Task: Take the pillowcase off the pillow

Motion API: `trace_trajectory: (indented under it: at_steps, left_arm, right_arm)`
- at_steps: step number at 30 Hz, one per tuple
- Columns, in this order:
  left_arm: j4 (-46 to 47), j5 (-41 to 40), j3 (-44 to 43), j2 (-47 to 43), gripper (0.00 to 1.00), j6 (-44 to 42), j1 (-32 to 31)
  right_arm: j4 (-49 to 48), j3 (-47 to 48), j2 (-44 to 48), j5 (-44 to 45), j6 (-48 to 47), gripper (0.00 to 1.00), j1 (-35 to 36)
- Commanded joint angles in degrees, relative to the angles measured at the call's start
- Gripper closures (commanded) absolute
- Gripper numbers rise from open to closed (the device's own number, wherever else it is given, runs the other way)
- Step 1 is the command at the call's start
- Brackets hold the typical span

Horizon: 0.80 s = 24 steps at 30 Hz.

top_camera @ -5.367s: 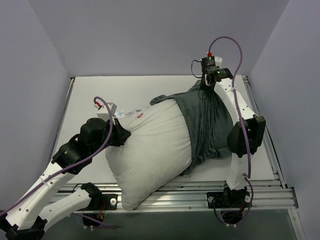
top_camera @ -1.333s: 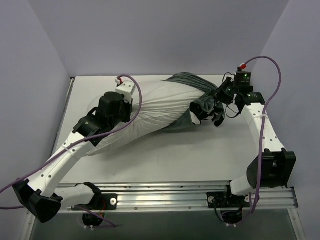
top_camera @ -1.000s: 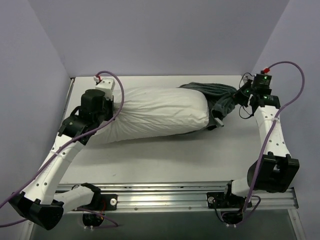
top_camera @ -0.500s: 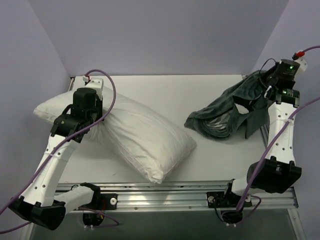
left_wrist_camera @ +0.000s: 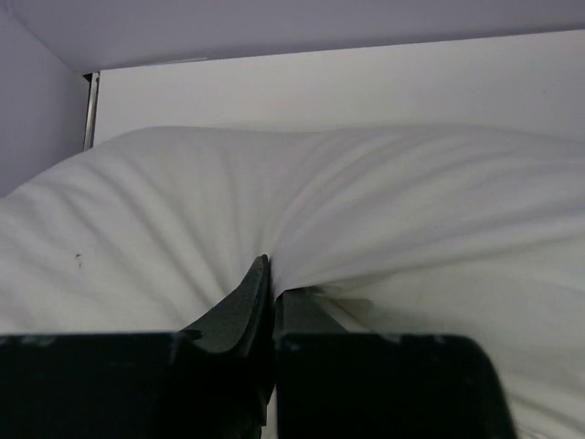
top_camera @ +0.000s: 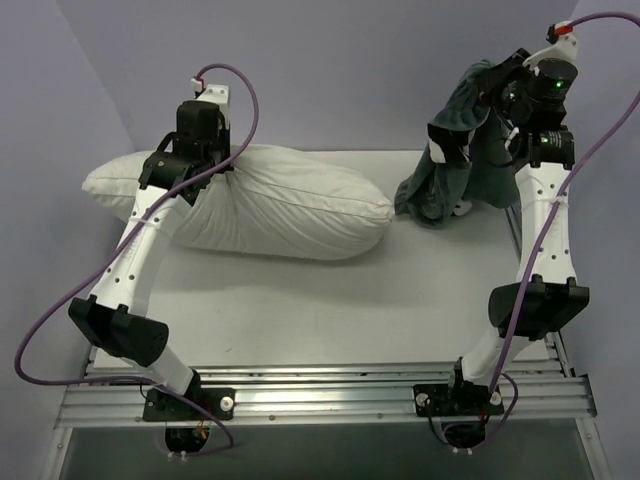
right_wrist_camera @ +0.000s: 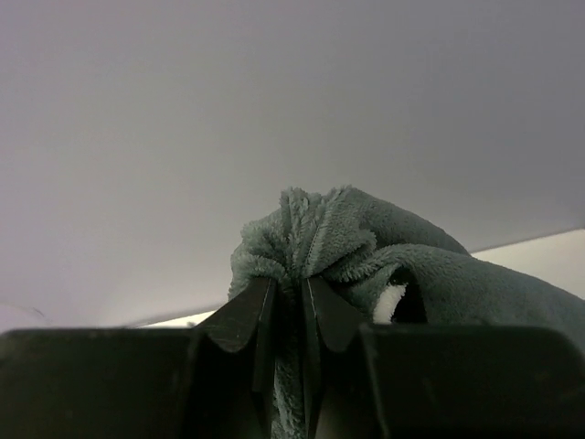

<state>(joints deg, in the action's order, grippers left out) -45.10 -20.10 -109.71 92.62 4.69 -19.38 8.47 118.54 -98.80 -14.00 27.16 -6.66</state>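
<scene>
The plump white pillow (top_camera: 270,205) hangs bare over the back left of the table, its top gathered into folds. My left gripper (top_camera: 212,160) is shut on a pinch of the pillow (left_wrist_camera: 384,210), whose cloth radiates in creases from the closed jaws of the left gripper (left_wrist_camera: 271,285). The grey-green pillowcase (top_camera: 455,150) hangs free in the air at the back right, its lower end just above the table, apart from the pillow. My right gripper (top_camera: 512,85) holds it from above; the right gripper (right_wrist_camera: 288,293) is shut on a bunch of the fuzzy pillowcase (right_wrist_camera: 366,247).
The table (top_camera: 330,310) is white, with purple walls on three sides. A metal rail (top_camera: 330,395) with both arm bases runs along the near edge. The left arm reaches up along the left side, the right arm stands tall at the right edge.
The right gripper has risen, lifting the pillowcase off the table at the back right. The left gripper has pulled the pillow toward the back left, swinging it level.
</scene>
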Motion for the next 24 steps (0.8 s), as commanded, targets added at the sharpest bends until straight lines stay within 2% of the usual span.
trace_trajectory:
  at_steps: [1, 4, 5, 7, 8, 11, 12, 14, 15, 18, 20, 22, 24]
  left_arm:
    - [18.99, -3.72, -2.21, -7.88, 0.98, 1.64, 0.48]
    - [22.68, -3.63, 5.36, -13.59, 0.98, 1.81, 0.48]
    - [24.34, -3.46, 11.82, -17.17, 0.98, 2.25, 0.39]
    - [25.76, -3.72, 19.32, -21.14, 0.98, 4.70, 0.22]
    - [26.55, -3.63, 26.93, -25.08, 0.98, 5.41, -0.05]
    - [24.81, -4.51, 39.60, -32.38, 0.98, 9.45, -0.14]
    - [23.93, -4.77, 42.27, -33.98, 0.84, 11.12, -0.14]
    - [20.07, -4.86, 48.15, -38.64, 0.54, 13.06, -0.14]
    - [18.40, -4.60, 49.41, -40.13, 0.32, 13.85, -0.14]
    - [11.81, -2.67, 51.17, -45.93, 0.07, 16.05, -0.14]
    - [7.23, -2.32, 50.48, -49.89, 0.01, 16.40, -0.14]
    - [3.73, -1.96, 48.72, -53.14, 0.06, 16.58, -0.14]
    - [1.87, -2.14, 46.71, -54.82, 0.06, 16.49, -0.14]
  right_arm:
    - [-20.75, -3.30, 8.51, -6.12, 0.70, 1.00, 0.94]
    - [-24.46, -9.80, 12.13, -8.49, -1.31, 1.00, 3.13]
    - [-25.42, -14.78, 14.84, -9.37, -1.84, 1.00, 3.66]
    - [-26.31, -21.21, 19.41, -10.95, -2.81, 1.00, 5.24]
    - [-27.09, -29.08, 21.00, -10.96, -2.99, 1.00, 5.86]
    - [-28.50, -42.29, 27.16, -7.56, -1.50, 1.00, 7.78]
    - [-28.77, -51.21, 28.39, -6.40, 1.38, 1.00, 7.88]
    - [-30.35, -60.05, 31.56, -4.91, 3.86, 1.00, 8.32]
    - [-29.66, -66.71, 32.26, -4.64, 4.65, 1.00, 8.41]
    - [-22.46, -73.78, 35.78, -3.41, 4.40, 0.98, 9.29]
    - [-15.46, -79.32, 40.43, -2.27, 3.61, 0.93, 9.38]
    - [-9.04, -83.53, 46.73, -1.91, 3.60, 0.87, 9.47]
    - [-3.83, -85.40, 50.88, -2.08, 4.39, 0.81, 9.47]
